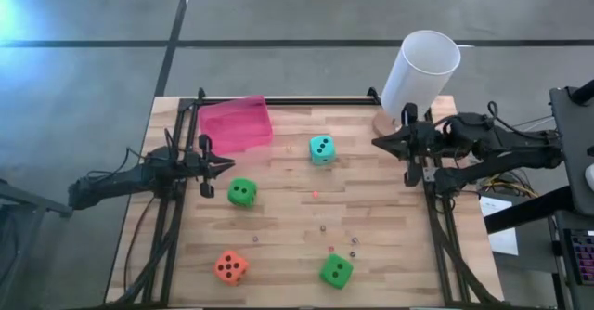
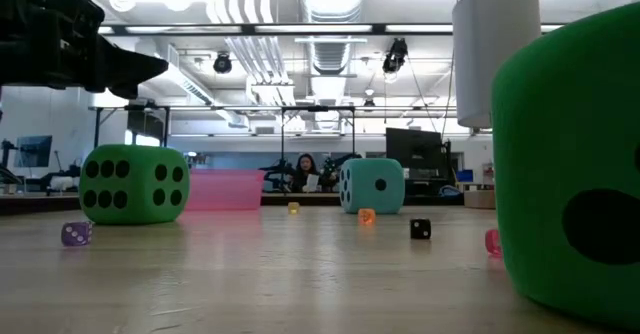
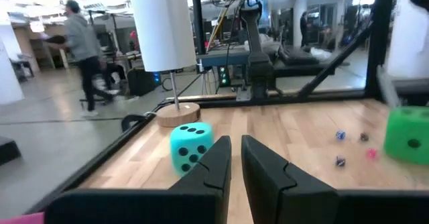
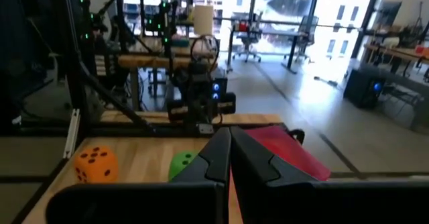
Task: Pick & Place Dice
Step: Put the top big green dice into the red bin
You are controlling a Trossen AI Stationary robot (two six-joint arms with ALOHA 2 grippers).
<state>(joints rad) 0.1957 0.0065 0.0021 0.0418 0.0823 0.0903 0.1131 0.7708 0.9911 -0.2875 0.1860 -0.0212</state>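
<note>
**High view: four dice loose, both hands empty**

High view shows you all four dice lying apart on the counter (image 1: 390, 254), none in the pink tray (image 1: 235, 123) at the far left corner, likely their goal. The teal die (image 1: 322, 148) sits right of it, one green die (image 1: 242, 193) mid-left, the orange die (image 1: 230, 266) and the other green die (image 1: 336, 271) along the near edge. Your left hand (image 1: 218, 165) hovers level between tray and green die, fingers nearly together, gripping nothing. Your right hand (image 1: 380, 141) waits beside the white lamp (image 1: 419, 72), pressed together.
</note>
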